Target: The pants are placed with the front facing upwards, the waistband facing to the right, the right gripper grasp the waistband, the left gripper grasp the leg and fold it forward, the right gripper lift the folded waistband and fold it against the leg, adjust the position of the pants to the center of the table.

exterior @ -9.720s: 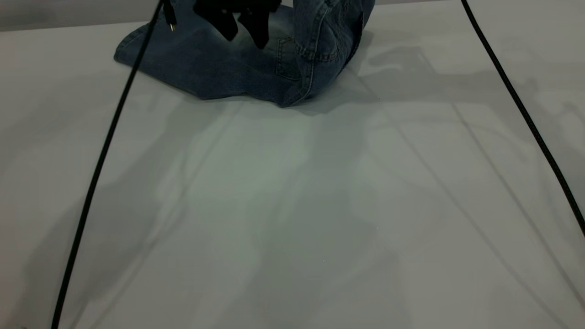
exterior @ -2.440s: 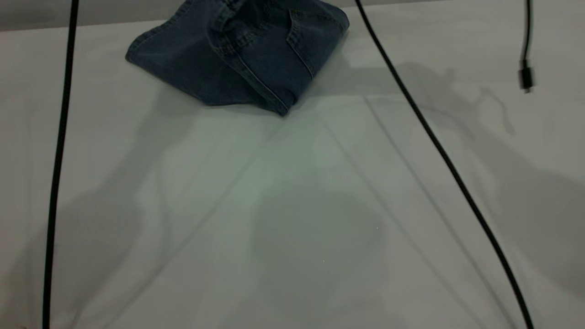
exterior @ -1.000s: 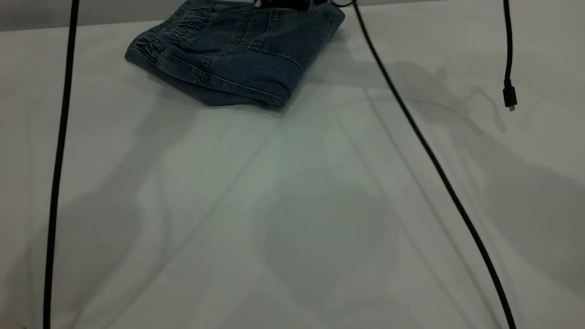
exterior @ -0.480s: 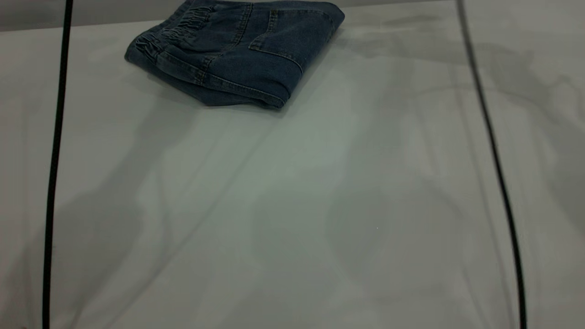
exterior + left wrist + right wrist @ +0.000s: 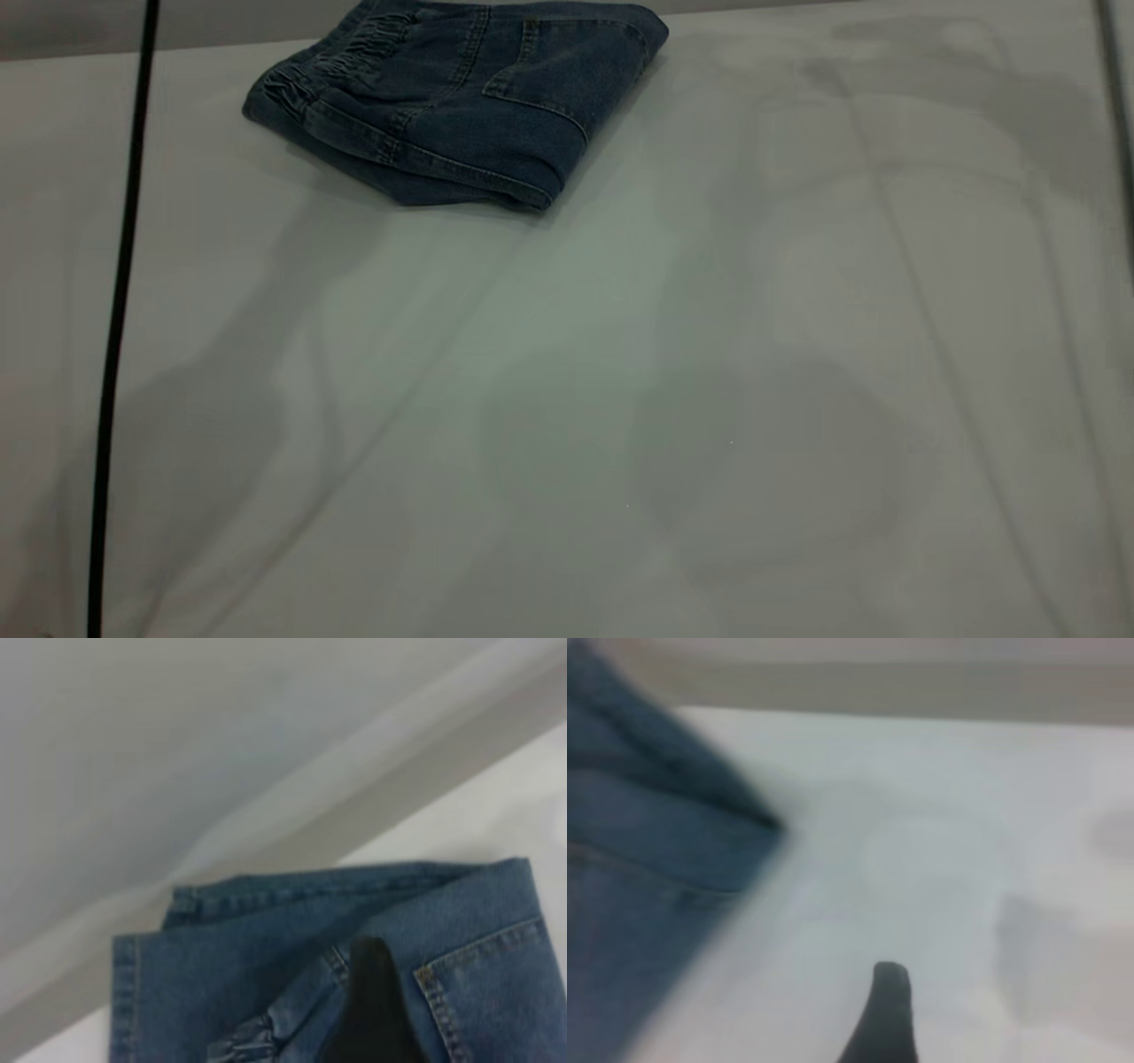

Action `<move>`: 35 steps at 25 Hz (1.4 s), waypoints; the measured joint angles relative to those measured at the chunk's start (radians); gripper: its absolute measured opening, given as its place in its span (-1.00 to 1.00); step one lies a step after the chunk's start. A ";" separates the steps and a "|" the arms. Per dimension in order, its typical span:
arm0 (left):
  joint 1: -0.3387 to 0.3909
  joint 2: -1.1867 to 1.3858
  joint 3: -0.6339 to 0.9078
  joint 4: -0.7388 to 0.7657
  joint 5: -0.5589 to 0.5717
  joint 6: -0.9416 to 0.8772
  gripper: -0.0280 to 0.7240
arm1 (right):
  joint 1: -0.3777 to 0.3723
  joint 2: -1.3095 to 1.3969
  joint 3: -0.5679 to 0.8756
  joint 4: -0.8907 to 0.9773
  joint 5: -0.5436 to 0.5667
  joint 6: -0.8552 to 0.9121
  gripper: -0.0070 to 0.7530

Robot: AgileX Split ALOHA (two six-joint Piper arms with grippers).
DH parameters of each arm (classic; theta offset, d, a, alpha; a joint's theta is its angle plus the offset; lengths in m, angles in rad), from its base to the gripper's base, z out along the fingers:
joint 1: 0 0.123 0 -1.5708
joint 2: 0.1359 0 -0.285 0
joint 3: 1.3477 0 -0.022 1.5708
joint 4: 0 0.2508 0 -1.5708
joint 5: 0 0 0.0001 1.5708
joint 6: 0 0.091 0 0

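Note:
The pants [image 5: 461, 97] lie folded in a compact blue denim bundle at the far left-centre of the table [image 5: 567, 399], a back pocket facing up. The ruched waistband [image 5: 354, 53] runs along the bundle's far left edge. Neither gripper appears in the exterior view. In the left wrist view my left gripper [image 5: 372, 1014] hovers high over the pants [image 5: 292, 966], beside a pocket corner and the waistband [image 5: 252, 1036]. In the right wrist view my right gripper [image 5: 886, 1014] is over bare table [image 5: 948, 842], apart from the pants [image 5: 647, 904], which it does not touch.
A black cable [image 5: 120, 319] hangs down the left side of the exterior view. A second, blurred cable [image 5: 1118, 106] sits at the far right edge. A grey wall strip [image 5: 133, 22] marks the table's far edge just behind the pants.
The waistband half was folded over onto the legs. The right arm's cable has since swung from right of centre to the right edge. The folded pants have not moved in the last second.

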 joint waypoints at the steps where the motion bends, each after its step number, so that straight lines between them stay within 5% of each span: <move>1: -0.002 0.013 0.008 -0.002 0.000 0.000 0.32 | -0.003 0.000 -0.038 -0.045 0.034 0.012 0.56; 8: -0.022 0.074 0.122 -0.001 -0.001 0.006 0.32 | -0.014 -0.037 -0.229 -0.098 0.141 0.019 0.56; 35: -0.022 0.285 0.155 0.050 -0.005 -0.011 0.32 | -0.011 -0.028 -0.227 -0.028 0.142 0.014 0.56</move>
